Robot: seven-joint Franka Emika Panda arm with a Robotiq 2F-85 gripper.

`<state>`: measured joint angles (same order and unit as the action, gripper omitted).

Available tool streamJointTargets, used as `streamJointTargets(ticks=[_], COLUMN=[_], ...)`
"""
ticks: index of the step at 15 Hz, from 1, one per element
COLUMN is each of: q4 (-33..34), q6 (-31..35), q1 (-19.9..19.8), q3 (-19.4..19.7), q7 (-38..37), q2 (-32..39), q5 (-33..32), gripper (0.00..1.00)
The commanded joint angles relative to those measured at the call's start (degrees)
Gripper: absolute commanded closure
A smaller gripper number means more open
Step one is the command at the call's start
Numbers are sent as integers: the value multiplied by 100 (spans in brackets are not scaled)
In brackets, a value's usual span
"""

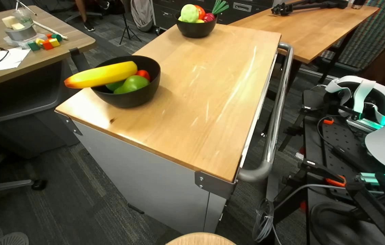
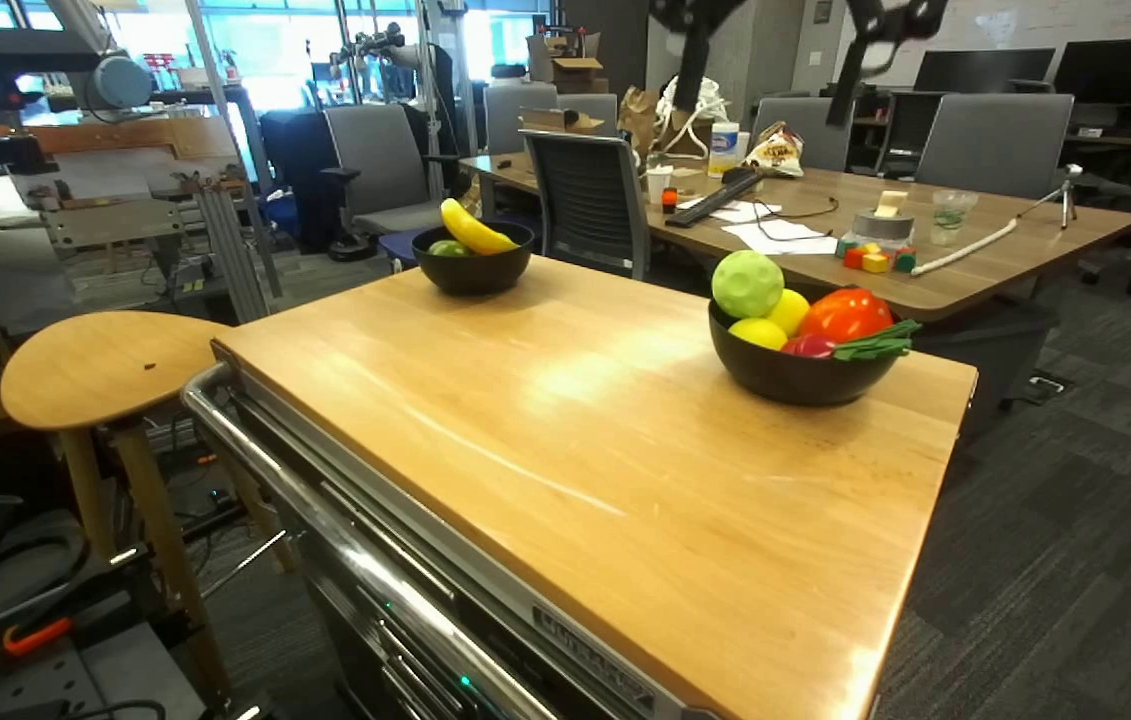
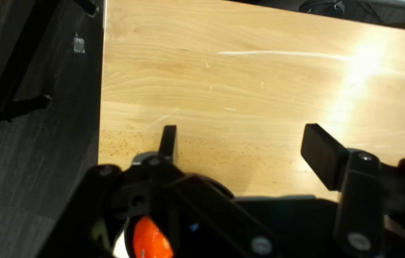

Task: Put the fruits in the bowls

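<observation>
In both exterior views two black bowls stand on the wooden tabletop. One bowl (image 1: 127, 99) holds a yellow banana (image 1: 102, 75) leaning over its rim, green fruit (image 1: 135, 83) and a small red fruit (image 1: 144, 74). In the further bowl (image 2: 795, 378) lie a pale green ball (image 2: 747, 285), two yellow fruits (image 2: 759, 333), a red-orange fruit (image 2: 845, 316) and a dark red piece with green stalks (image 2: 875, 342). My gripper (image 2: 767, 95) hangs high above the table, fingers wide apart. In the wrist view the gripper (image 3: 241, 143) has nothing between its fingertips; it partly hides a red-orange fruit (image 3: 151, 238).
The wooden cart top (image 1: 206, 95) has a metal handle (image 1: 281, 109) along one side. A second table (image 2: 1015, 240) with blocks, tape and a cup stands beyond it. A round stool (image 2: 110, 365) is close to one end, and office chairs (image 2: 585, 190) stand behind.
</observation>
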<state>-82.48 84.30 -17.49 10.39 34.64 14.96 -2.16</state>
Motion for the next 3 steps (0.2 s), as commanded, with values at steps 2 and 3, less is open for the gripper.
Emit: streamJointTargets(ticks=[2,3], q4=[-245,-359], q6=[-87,-85], q1=[-35,-31], q3=[41,56], q7=[367,432], q2=[-421,-549], q5=[8,10], gripper=[0,0])
